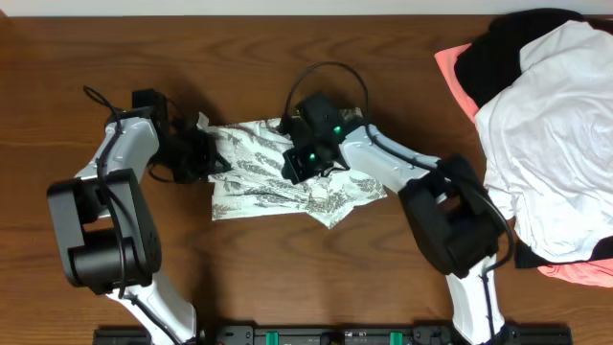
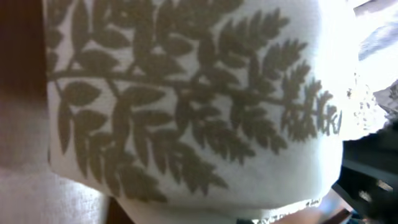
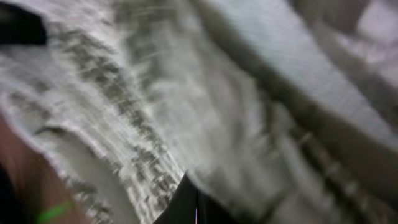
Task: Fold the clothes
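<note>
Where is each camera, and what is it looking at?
Overhead: above the table, looking straight down at the fern garment; left arm, right arm show.
Left wrist: on the left arm, pressed close to the fern garment; no fingers clear.
Right wrist: on the right arm, blurry, close over the fern garment; dark tip at bottom.
Shared: all see the fern garment.

Robot lab workstation, wooden table (image 1: 287, 38), heaped laundry (image 1: 551, 144) alongside
</note>
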`<act>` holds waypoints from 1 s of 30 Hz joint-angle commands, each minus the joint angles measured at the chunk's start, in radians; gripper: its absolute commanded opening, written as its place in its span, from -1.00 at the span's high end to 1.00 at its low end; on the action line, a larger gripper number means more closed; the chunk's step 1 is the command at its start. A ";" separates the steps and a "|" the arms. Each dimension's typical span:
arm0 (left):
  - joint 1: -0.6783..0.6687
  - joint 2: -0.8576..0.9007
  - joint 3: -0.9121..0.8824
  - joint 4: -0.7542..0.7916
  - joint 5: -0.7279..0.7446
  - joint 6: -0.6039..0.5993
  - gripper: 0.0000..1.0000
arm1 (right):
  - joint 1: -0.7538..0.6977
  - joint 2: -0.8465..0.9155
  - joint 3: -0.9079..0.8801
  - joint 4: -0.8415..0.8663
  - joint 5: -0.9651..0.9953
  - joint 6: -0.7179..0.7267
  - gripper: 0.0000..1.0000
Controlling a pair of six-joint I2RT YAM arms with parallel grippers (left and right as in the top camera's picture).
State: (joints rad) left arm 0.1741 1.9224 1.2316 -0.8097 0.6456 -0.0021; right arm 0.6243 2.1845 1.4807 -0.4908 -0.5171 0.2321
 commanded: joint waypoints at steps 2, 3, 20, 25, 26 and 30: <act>0.004 -0.092 -0.003 -0.054 -0.006 0.006 0.88 | -0.003 0.074 -0.004 -0.003 0.058 0.084 0.98; 0.004 -0.120 -0.003 -0.061 -0.006 0.006 0.88 | -0.004 0.082 -0.004 -0.003 0.057 0.087 0.98; 0.004 -0.460 -0.003 -0.042 -0.099 0.005 0.88 | 0.022 0.062 0.047 0.034 -0.149 0.090 0.84; 0.004 -0.460 -0.003 -0.042 -0.119 0.006 0.88 | 0.005 -0.058 0.090 0.034 -0.119 0.089 0.84; 0.004 -0.460 -0.003 -0.042 -0.124 0.005 0.88 | 0.000 -0.085 0.097 0.034 -0.101 0.089 0.85; 0.004 -0.460 -0.003 -0.042 -0.135 0.005 0.89 | -0.029 -0.177 0.103 0.023 0.063 0.132 0.88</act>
State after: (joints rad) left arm 0.1703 1.4834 1.2182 -0.8555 0.5301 -0.0025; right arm 0.6239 2.1143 1.5440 -0.4644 -0.5762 0.3229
